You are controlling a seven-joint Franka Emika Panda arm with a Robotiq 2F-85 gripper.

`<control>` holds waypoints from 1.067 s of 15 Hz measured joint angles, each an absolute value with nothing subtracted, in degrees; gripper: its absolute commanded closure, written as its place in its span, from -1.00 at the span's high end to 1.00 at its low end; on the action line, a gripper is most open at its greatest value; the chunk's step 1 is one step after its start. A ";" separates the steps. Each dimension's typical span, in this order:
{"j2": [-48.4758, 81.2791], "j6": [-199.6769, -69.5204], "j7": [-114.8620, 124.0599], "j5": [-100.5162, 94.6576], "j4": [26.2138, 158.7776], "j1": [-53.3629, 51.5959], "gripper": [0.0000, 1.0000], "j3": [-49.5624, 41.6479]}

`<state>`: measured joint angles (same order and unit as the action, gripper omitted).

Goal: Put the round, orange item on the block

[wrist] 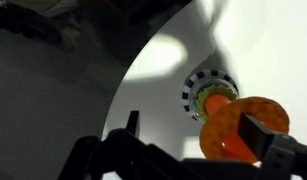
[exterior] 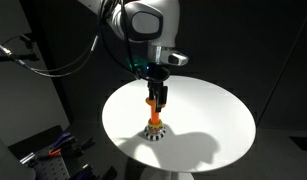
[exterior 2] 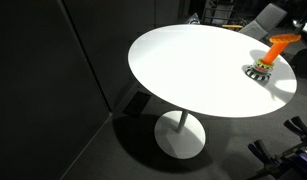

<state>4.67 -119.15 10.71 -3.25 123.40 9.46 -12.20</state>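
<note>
Gripper [wrist: 200,138] is right up close in the wrist view, dark jaws either side of the round, orange item [wrist: 238,125]. One finger sits over its edge and the other looks apart from it, so I can't tell if it's clamped or just bracketed. The item sits at the top of the orange peg [wrist: 215,100], over the block [wrist: 198,85] w/ its striped rim. Whether it's threaded onto the peg or only at the tip, can't say. In an exterior view the gripper [exterior: 156,97] hangs straight above the block [exterior: 155,130], off-centre, nearer one edge of the table.

Risks, as I see it:
- **Misalignment:** if the hole isn't lined up w/ the peg, pushing down could jam the item on the tip or tip the small block over.
- **Early release:** letting go too soon prob. means it bounces off and rolls. Round thing, smooth surface, nothing to stop it before the edge.
- **Snagging on exit:** if it's only half-seated, pulling away w/ a finger touching could drag it back off.
</note>
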 measured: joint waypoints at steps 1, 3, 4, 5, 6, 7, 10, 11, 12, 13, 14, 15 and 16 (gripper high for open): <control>4.70 -119.15 10.70 -3.32 123.43 9.46 1.00 -12.25; 4.75 -119.15 10.70 -3.43 123.52 9.48 1.00 -12.31; 4.77 -119.15 10.70 -3.49 123.60 9.49 1.00 -12.35; 4.81 -119.15 10.70 -3.55 123.68 9.49 1.00 -12.38; 4.88 -119.15 10.70 -3.60 123.77 9.49 1.00 -12.41; 4.98 -119.15 10.70 -3.64 123.87 9.50 1.00 -12.45; 5.42 -119.15 10.70 -3.70 124.14 9.53 1.00 -12.55; 5.62 -119.15 10.70 -3.70 124.17 9.54 1.00 -12.57; 5.82 -119.15 10.70 -3.70 124.18 9.54 1.00 -12.58; 5.99 -119.15 10.70 -3.70 124.18 9.55 1.00 -12.59; 6.14 -119.15 10.70 -3.70 124.18 9.55 1.00 -12.59; 6.25 -119.15 10.70 -3.70 124.18 9.56 1.00 -12.59; 6.29 -119.15 10.70 -3.70 124.18 9.56 1.00 -12.59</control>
<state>6.29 -119.15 10.70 -3.70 124.18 9.56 -12.59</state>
